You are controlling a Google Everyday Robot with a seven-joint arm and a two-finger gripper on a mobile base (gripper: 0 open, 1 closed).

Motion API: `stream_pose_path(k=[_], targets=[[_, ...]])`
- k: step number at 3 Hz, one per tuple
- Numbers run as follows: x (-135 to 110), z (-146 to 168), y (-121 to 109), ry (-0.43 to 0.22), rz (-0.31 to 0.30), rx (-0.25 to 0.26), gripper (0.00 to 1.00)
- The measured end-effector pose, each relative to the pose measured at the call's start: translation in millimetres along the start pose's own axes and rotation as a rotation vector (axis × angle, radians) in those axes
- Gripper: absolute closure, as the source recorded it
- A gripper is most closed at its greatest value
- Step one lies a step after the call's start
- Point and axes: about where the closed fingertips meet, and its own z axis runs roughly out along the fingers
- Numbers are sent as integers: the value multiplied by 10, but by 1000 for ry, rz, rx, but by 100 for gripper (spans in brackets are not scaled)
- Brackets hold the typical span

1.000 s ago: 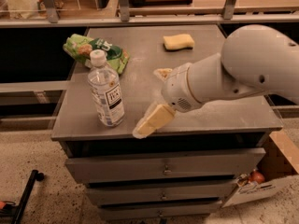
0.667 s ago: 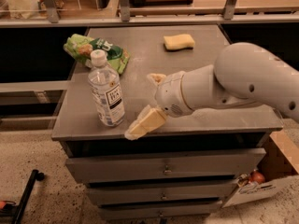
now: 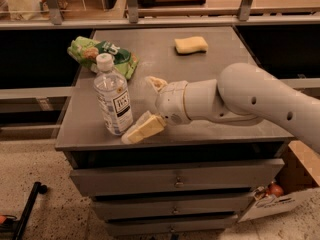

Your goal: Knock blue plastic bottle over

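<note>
The blue plastic bottle (image 3: 114, 100) is clear with a white cap and a white label with a dark square logo. It stands upright near the front left of the grey cabinet top (image 3: 220, 84). My gripper (image 3: 137, 109) is just right of the bottle, open and empty. Its near cream finger (image 3: 143, 129) reaches down to the bottle's base, touching it or almost so. The far finger (image 3: 155, 83) sits behind, clear of the bottle. My white arm (image 3: 250, 101) comes in from the right.
A green snack bag (image 3: 102, 54) lies behind the bottle at the back left. A yellow sponge (image 3: 191, 44) lies at the back right. The cabinet has drawers (image 3: 175, 181) below. A cardboard box (image 3: 280, 194) stands on the floor at the right.
My gripper and arm have moved left, closing in on the bottle's base. The bottle still stands upright in the same spot.
</note>
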Motion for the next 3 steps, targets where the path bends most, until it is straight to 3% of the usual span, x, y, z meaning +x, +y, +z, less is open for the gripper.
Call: stream_pose_path(k=[1, 2, 3], targets=[[-26, 172, -55, -67, 15, -42, 0], [-66, 290, -24, -144, 65, -116, 0], [-50, 342, 95, -171, 112, -202, 0]])
